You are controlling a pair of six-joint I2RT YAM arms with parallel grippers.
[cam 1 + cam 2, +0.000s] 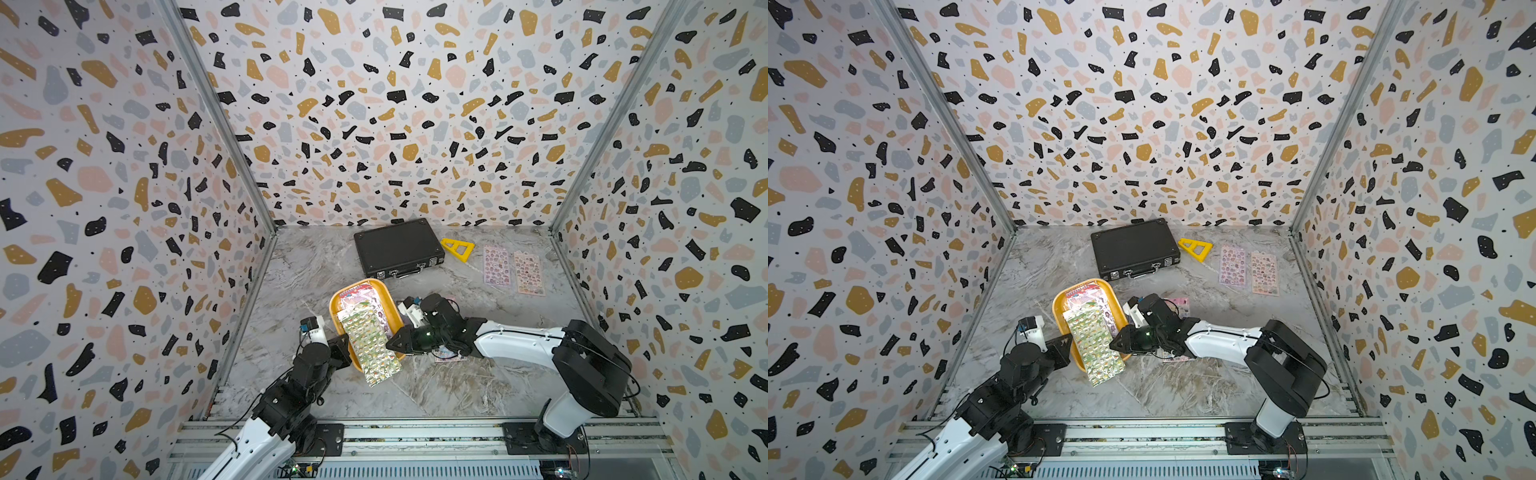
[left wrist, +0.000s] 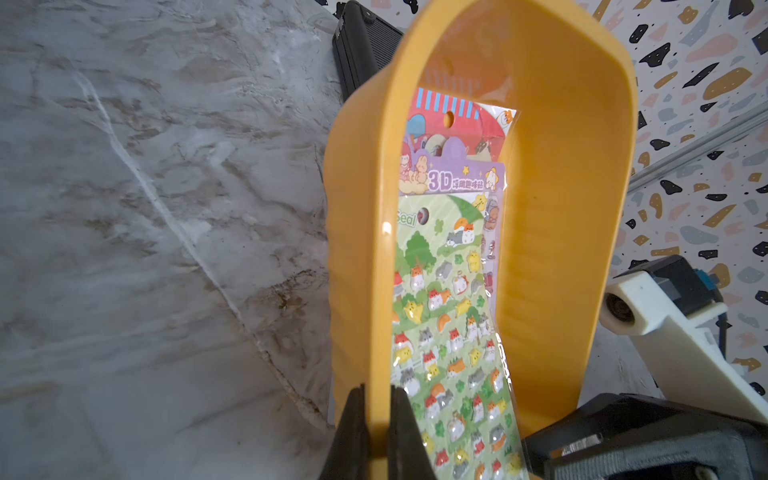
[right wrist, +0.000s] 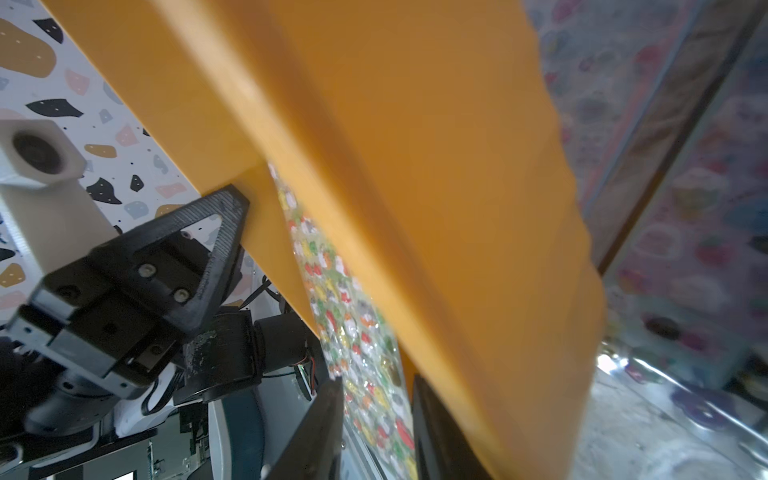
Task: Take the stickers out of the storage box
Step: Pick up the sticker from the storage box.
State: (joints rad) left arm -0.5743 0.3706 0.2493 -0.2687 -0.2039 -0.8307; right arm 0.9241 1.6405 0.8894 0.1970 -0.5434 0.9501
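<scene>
The storage box (image 1: 334, 307) (image 1: 1059, 303) is a yellow-orange tray left of the table's middle. My left gripper (image 1: 344, 345) (image 2: 377, 388) is shut on its near-left wall (image 2: 561, 208). Inside lie stickers: a red-topped sheet (image 1: 359, 291) and a purple one (image 2: 457, 178). Over them a green sheet (image 1: 370, 345) (image 1: 1096, 345) (image 2: 453, 332) sticks out past the near rim. My right gripper (image 1: 391, 345) (image 3: 378, 382) stands open at the box's right wall (image 3: 415, 166), one finger on each side of that green sheet (image 3: 353, 332). Two pink sheets (image 1: 496, 266) (image 1: 528, 273) lie at the far right.
A black briefcase (image 1: 399, 247) lies at the back, with a yellow triangle ruler (image 1: 457, 248) to its right. More sticker sheets (image 1: 446, 354) (image 1: 1177, 305) lie on the marble under and behind my right arm. Patterned walls close in three sides.
</scene>
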